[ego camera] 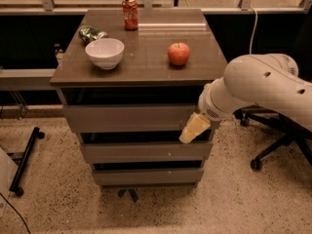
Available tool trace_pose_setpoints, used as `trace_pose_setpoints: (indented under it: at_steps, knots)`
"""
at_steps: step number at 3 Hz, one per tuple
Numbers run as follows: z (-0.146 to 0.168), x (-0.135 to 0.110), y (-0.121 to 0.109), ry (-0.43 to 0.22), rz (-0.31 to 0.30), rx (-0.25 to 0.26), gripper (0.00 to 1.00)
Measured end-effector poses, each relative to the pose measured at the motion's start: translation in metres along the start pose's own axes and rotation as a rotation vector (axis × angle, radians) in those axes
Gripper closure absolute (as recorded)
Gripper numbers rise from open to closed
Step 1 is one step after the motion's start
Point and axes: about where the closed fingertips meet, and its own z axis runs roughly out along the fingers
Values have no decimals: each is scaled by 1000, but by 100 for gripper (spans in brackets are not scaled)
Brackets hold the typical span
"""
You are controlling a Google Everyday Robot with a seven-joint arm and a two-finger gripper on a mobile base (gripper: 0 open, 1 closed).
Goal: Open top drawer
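Observation:
The top drawer (127, 117) is the uppermost grey-taupe flat front under the brown cabinet top, with a dark gap above it. It stands flush with the cabinet. My gripper (193, 129) is the cream-coloured tip of the white arm. It hangs at the right end of the top drawer's front, at its lower edge, pointing down and left.
On the cabinet top (146, 65) stand a white bowl (105, 52), a red apple (179, 53), a red can (129, 13) and a green packet (90, 33). Two shorter drawer fronts (146, 152) lie below. An office chair base (273, 150) stands at the right, a black stand (24, 160) at the left.

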Motion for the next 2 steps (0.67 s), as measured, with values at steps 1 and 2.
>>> trace_pose_setpoints:
  at_steps: [1,2]
  knots:
    - [13,4,-2,11,-14,-36,0]
    - [34,15,-9,10,6,-83,0]
